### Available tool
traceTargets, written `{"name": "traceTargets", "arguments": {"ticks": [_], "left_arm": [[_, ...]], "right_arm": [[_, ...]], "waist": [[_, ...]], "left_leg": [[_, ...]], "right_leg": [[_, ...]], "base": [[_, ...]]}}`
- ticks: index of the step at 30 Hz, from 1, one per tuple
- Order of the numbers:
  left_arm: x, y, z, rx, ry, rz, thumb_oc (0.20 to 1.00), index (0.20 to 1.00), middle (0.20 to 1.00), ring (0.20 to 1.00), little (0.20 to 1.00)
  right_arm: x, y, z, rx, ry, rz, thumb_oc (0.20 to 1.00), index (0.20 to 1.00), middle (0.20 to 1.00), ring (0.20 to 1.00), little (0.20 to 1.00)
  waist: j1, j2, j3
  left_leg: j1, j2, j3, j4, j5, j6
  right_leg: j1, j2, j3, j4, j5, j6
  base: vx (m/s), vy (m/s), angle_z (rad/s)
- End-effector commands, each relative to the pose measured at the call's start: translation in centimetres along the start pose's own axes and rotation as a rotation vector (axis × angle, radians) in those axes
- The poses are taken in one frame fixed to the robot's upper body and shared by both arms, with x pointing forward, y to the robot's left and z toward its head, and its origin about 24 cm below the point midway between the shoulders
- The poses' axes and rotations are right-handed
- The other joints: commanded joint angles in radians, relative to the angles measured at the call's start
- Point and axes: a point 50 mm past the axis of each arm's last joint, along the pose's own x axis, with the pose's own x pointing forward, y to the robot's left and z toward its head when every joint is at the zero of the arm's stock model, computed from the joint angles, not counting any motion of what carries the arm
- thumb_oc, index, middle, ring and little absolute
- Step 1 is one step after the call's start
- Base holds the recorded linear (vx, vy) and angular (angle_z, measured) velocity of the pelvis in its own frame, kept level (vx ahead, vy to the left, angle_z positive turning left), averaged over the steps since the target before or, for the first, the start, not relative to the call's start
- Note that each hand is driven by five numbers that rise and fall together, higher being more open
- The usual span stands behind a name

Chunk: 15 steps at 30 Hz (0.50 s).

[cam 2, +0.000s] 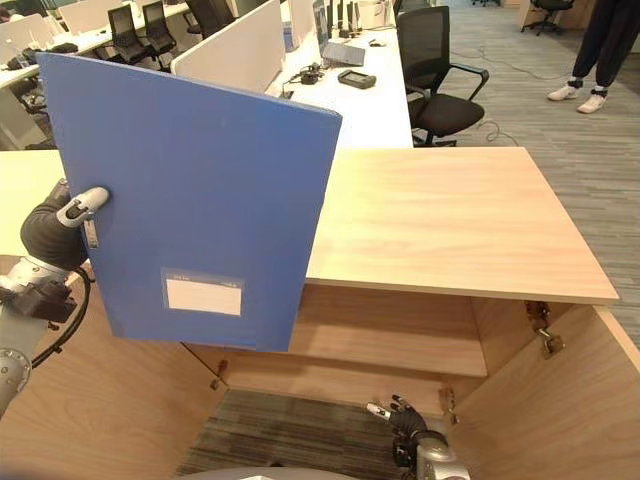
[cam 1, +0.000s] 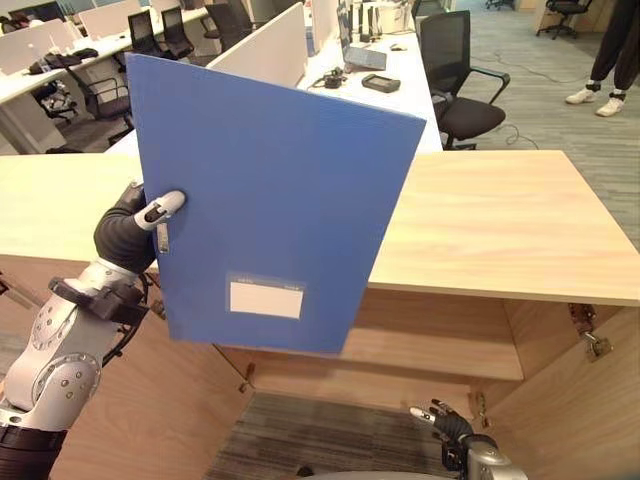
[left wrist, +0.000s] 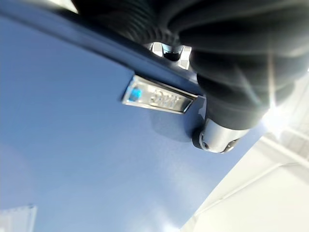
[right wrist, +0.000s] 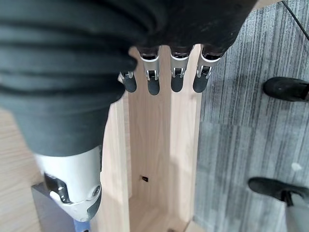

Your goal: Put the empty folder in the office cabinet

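Observation:
A large blue folder (cam 1: 275, 205) with a white label (cam 1: 265, 299) is held upright in front of the wooden office cabinet (cam 1: 500, 220). My left hand (cam 1: 130, 232) grips its left edge, the thumb (left wrist: 217, 137) pressed on the front cover beside a small metal plate (left wrist: 157, 98). The folder's lower corner hangs before the cabinet's open front, above the inner shelf (cam 1: 445, 340). My right hand (cam 1: 447, 421) hangs low by the cabinet's floor, its fingers (right wrist: 153, 79) relaxed and holding nothing.
Both cabinet doors stand open, one at the left (cam 1: 150, 400) and one at the right (cam 1: 575, 400) with a hinge (cam 1: 592, 340). Behind the cabinet are white desks (cam 1: 380, 70) and black office chairs (cam 1: 455, 75). A person (cam 1: 610, 55) stands at the far right.

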Motion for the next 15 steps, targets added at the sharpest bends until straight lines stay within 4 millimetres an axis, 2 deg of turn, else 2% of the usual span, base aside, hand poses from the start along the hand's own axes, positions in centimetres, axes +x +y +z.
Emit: {"name": "traceTargets", "arguments": {"ticks": [1, 6, 10, 14, 15], "left_arm": [[1.7, -1.2, 2.9, 0.012, -0.098, -0.11, 0.2, 0.2, 0.2, 0.2, 0.2], [1.6, -1.6, 2.1, -0.003, -0.038, -0.133, 0.2, 0.2, 0.2, 0.2, 0.2], [0.8, -1.4, 1.0, 0.051, 0.002, -0.087, 0.2, 0.2, 0.2, 0.2, 0.2], [-0.4, -1.0, -0.8, 0.064, 0.037, -0.017, 0.2, 0.2, 0.2, 0.2, 0.2], [-1.0, -0.7, -1.9, 0.062, 0.081, -0.008, 0.2, 0.2, 0.2, 0.2, 0.2]], "right_arm": [[1.1, 2.0, 4.1, -0.043, -0.106, 0.065, 1.0, 1.0, 1.0, 1.0, 1.0], [1.1, 1.8, 4.3, -0.043, -0.11, 0.058, 1.0, 1.0, 1.0, 1.0, 1.0], [1.0, 2.0, 4.6, -0.038, -0.13, 0.071, 1.0, 1.0, 1.0, 1.0, 1.0], [0.6, 2.2, 6.0, -0.038, -0.2, 0.112, 1.0, 1.0, 1.0, 1.0, 1.0], [0.0, 2.6, 7.1, -0.026, -0.263, 0.198, 1.0, 1.0, 1.0, 1.0, 1.0]], "waist": [[0.0, -0.063, 0.028], [0.002, -0.066, 0.031], [0.008, -0.074, 0.034], [0.008, -0.081, 0.04], [0.008, -0.085, 0.043]], "left_leg": [[0.061, 0.055, 0.012, 0.025, -0.083, -0.049], [0.061, 0.055, 0.011, 0.028, -0.085, -0.048], [0.062, 0.055, 0.014, 0.03, -0.087, -0.048], [0.061, 0.056, 0.016, 0.032, -0.088, -0.048], [0.061, 0.058, 0.018, 0.032, -0.088, -0.049]], "right_leg": [[0.038, -0.053, 0.027, 0.024, -0.065, 0.075], [0.039, -0.054, 0.027, 0.025, -0.065, 0.077], [0.038, -0.055, 0.029, 0.027, -0.065, 0.077], [0.034, -0.056, 0.031, 0.028, -0.065, 0.077], [0.032, -0.057, 0.031, 0.029, -0.066, 0.077]], "base": [[0.0, 0.0, 0.0], [0.0, 0.0, 0.0], [0.0, 0.0, 0.0], [0.0, 0.0, 0.0], [0.0, 0.0, 0.0]]}}
